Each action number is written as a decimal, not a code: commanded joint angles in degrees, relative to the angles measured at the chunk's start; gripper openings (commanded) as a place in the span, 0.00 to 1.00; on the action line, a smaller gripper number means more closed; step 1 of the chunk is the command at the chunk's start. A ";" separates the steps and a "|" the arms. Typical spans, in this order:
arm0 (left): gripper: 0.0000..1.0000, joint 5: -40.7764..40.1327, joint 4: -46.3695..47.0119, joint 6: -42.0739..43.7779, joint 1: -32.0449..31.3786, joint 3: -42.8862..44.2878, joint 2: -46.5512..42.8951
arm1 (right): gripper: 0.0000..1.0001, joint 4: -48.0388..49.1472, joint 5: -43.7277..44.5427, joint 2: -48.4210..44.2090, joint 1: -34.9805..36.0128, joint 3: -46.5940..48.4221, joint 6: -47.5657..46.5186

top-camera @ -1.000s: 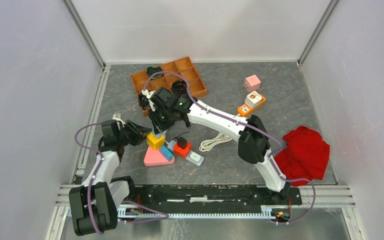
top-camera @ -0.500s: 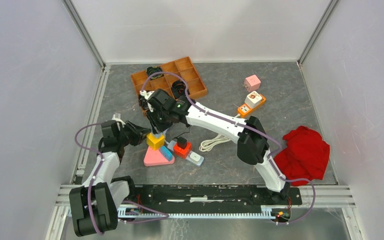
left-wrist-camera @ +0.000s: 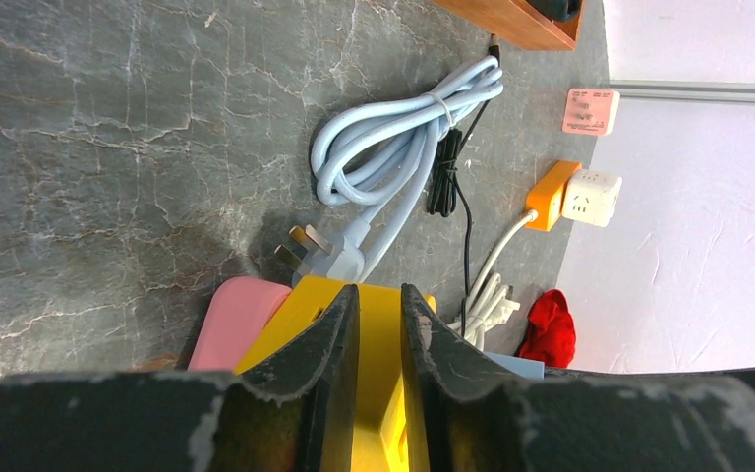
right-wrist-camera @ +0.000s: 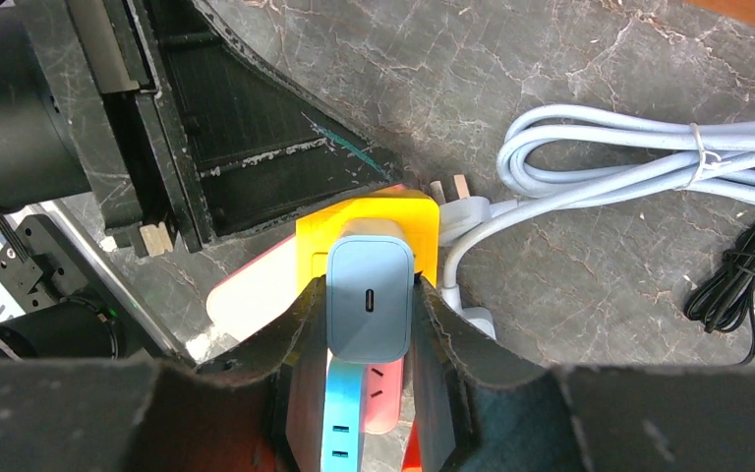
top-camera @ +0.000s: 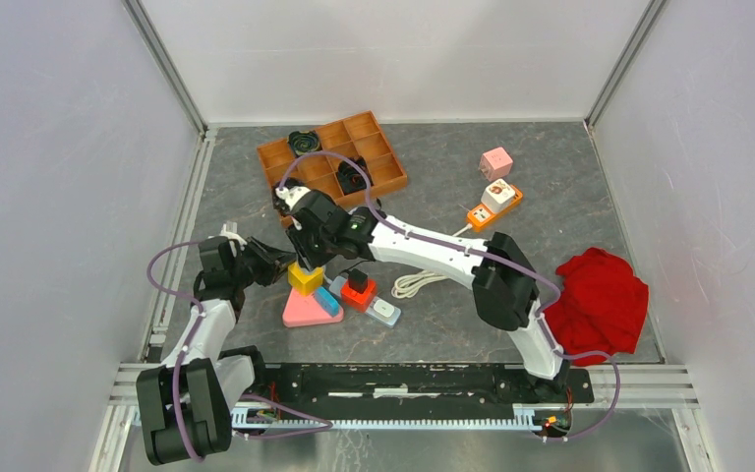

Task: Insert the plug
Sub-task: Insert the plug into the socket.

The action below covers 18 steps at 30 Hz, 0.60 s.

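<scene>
The pale blue plug [right-wrist-camera: 370,313] is pinched by the right gripper [right-wrist-camera: 369,295] directly over the yellow socket cube [right-wrist-camera: 393,221]; whether its pins are seated cannot be told. The cube is beside the left gripper [left-wrist-camera: 380,307] and is set against a pink block [right-wrist-camera: 246,295]. A coiled cable [right-wrist-camera: 639,162] is seen just beside.

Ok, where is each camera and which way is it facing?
Top external: above, behind the bases, looking down on the table; left arm and right arm show.
Left wrist: looks along the left end effector beside the yellow cube, toward the pale cable.
Right wrist: looks down past the right end effector holding the charger.
Both wrists share cube and cable.
</scene>
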 commanded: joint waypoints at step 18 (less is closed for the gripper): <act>0.57 -3.45 -3.16 0.37 -0.14 7.67 0.11 | 0.57 11.24 -0.71 -10.56 -2.75 -4.33 0.80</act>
